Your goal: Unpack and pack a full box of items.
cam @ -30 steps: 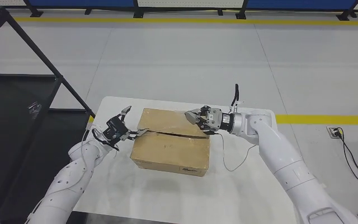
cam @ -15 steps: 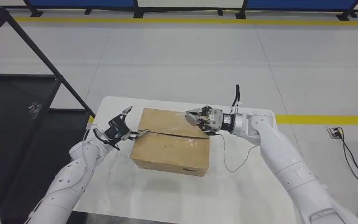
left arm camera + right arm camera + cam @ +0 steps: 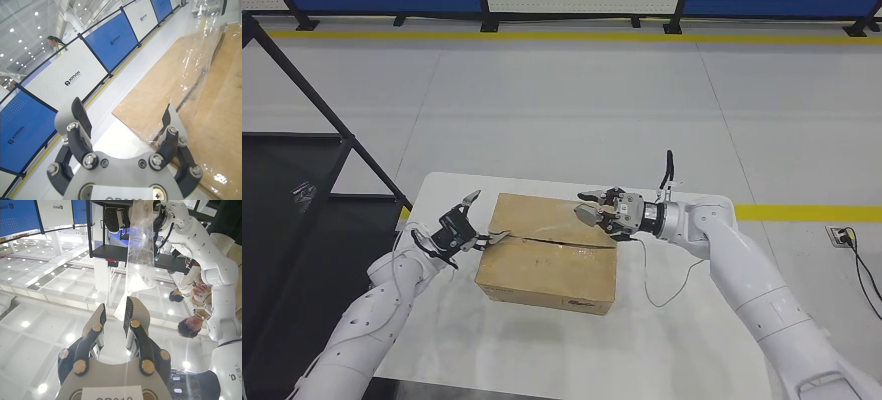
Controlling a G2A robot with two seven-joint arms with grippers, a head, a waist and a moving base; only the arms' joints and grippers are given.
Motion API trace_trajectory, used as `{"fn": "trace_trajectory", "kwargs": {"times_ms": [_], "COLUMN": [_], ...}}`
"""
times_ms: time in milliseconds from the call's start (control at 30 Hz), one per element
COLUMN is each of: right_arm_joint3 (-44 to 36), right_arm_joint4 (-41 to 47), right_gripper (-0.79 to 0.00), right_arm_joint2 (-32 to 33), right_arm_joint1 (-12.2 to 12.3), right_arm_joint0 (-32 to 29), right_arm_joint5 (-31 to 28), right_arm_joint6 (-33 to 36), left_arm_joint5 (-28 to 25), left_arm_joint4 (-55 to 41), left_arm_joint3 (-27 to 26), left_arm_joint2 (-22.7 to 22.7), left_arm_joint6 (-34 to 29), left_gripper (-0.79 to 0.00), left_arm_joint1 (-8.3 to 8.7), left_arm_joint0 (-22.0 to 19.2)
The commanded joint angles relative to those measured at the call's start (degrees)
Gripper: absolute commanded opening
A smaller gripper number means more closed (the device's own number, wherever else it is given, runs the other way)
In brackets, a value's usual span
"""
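Box [image 3: 547, 262] with flaps closed, at centre of table [image 3: 682, 330]. Left gripper [image 3: 122, 106] at the box's left end, fingers spread wide, one touching clear tape [image 3: 196, 62]. Right gripper [image 3: 116, 303] over the far right corner, fingers narrowly apart, tape clinging to one pad.

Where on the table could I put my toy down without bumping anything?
Biggest bare patch: the table in front, between the cardboard box and the near edge. Also bare right of the box, though a thin cable loops there. Crowded: both box ends, where the left gripper and right gripper sit.
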Motion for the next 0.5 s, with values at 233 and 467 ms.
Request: {"fn": "trace_trajectory", "kwargs": {"times_ms": [233,467], "right_arm_joint3": [-0.07,-0.61], "right_arm_joint4": [-0.05,0.47], "right_gripper": [-0.505,-0.465], "right_arm_joint2": [1.17,1.56], "right_arm_joint1": [0.53,0.99], "right_arm_joint0": [-0.85,-1.65], "right_arm_joint5": [0.0,0.0], "right_arm_joint6": [0.17,-0.64], "left_arm_joint5": [0.02,0.33], "left_arm_joint4": [0.08,0.81], "left_arm_joint3": [0.16,0.19], "left_arm_joint2": [0.29,0.55], "left_arm_joint6": [-0.21,-0.69], "left_gripper": [0.0,0.0], "left_arm_joint1": [-0.2,-0.3], "left_arm_joint0": [0.1,-0.05]}}
